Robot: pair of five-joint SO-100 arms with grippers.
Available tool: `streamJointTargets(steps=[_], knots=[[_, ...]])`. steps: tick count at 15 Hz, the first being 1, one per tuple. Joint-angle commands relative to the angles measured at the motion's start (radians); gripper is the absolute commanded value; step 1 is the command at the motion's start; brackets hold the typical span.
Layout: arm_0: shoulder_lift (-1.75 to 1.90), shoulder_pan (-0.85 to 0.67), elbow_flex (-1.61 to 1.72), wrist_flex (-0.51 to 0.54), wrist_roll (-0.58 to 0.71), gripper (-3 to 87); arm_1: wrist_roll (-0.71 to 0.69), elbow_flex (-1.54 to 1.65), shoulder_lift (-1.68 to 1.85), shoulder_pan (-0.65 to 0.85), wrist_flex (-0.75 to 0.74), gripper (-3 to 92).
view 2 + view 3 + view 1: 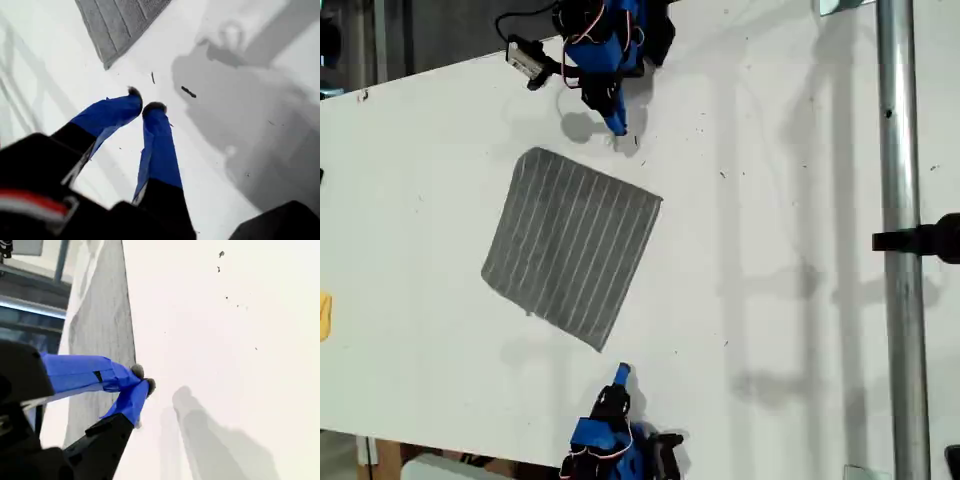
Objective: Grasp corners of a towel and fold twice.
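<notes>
Plenty of bare table all around the towel, nothing sitting on or against it. Only clutter is a metal pole running down the exterior view's right, well away from the cloth, and a small yellow thing at that view's left edge, also well apart.

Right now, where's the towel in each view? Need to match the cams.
Exterior view: the towel lies flat mid-table, between the two blue arms.
First wrist view: only one corner shows, just beyond my first gripper and not touching it.
Second wrist view: a grey strip of the towel runs alongside my second gripper, seen at a grazing angle.
Shared landmark: the white table under the towel.
</notes>
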Motion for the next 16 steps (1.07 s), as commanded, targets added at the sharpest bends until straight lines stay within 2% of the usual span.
streamJointTargets(steps=[1, 8, 11, 12, 14, 16], knots=[[0.000, -0.160, 0.000, 0.014, -0.426, -2.6, -0.009, -0.005, 0.002, -0.146, 0.018, 2.3], [0.000, -0.144, 0.000, 0.020, -0.459, -2.6, -0.014, -0.005, 0.002, -0.167, 0.018, 4.1], [0.000, -0.124, 0.000, 0.008, -0.491, -2.6, 0.002, -0.023, 0.003, -0.129, 0.015, -0.3], [0.000, -0.086, 0.000, -0.009, -0.563, -2.8, 0.029, -0.061, 0.003, -0.138, 0.017, -0.3], [-0.002, -0.034, -0.025, -0.021, -0.629, -2.9, 0.054, -0.098, -0.021, -0.170, -0.046, -0.3], [-0.009, -0.006, -0.126, 0.021, -0.657, -2.9, 0.049, -0.207, -0.169, -0.176, -0.080, -0.3]])
